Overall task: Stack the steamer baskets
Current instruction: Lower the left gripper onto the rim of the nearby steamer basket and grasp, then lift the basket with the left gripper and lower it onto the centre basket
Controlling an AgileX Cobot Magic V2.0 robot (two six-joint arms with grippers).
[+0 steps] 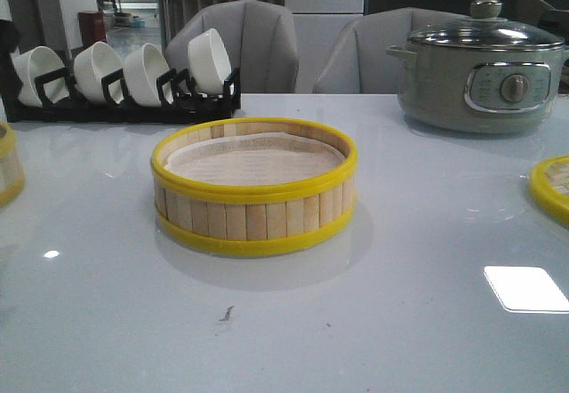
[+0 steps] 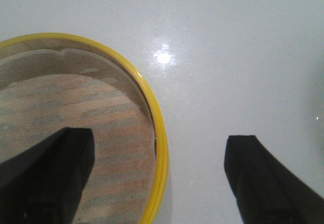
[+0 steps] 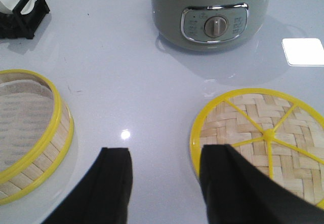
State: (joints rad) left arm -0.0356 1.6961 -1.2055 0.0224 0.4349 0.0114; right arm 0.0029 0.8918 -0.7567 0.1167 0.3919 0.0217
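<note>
on the glossy pale counter (image 1: 400,322) in the front view, one steamer basket (image 1: 254,187) sits mid-surface, upright, its white liner (image 1: 253,157) showing inside the yellow rim; only part of the left gripper appears in this view. a second basket (image 1: 9,164) is cut off by the left edge and a yellow-rimmed round piece (image 1: 553,187) by the right edge, both well apart from the middle one. behind stand a black rack of white bowls (image 1: 124,77) and a grey electric pot (image 1: 484,71) with a glass lid. over the left-hand basket (image 2: 76,127) in the left wrist view, the left gripper (image 2: 159,173) hangs wide open, holding nothing; one finger (image 2: 50,176) lies in front of the liner and the other (image 2: 268,181) over bare counter, so the yellow rim falls between them. whether either finger touches the basket cannot be told, and the basket is cropped at the frame's edge. from the right wrist view, the right gripper (image 3: 164,181) is also spread apart and empty, its fingers (image 3: 109,186) dark and blurred. one finger overlaps the woven bamboo lid (image 3: 263,133), a flat disc with yellow rim and spokes, partly hiding it; contact is unclear. the middle basket (image 3: 30,133) shows only in part, as do the pot (image 3: 212,16) and the rack (image 3: 25,11).
</note>
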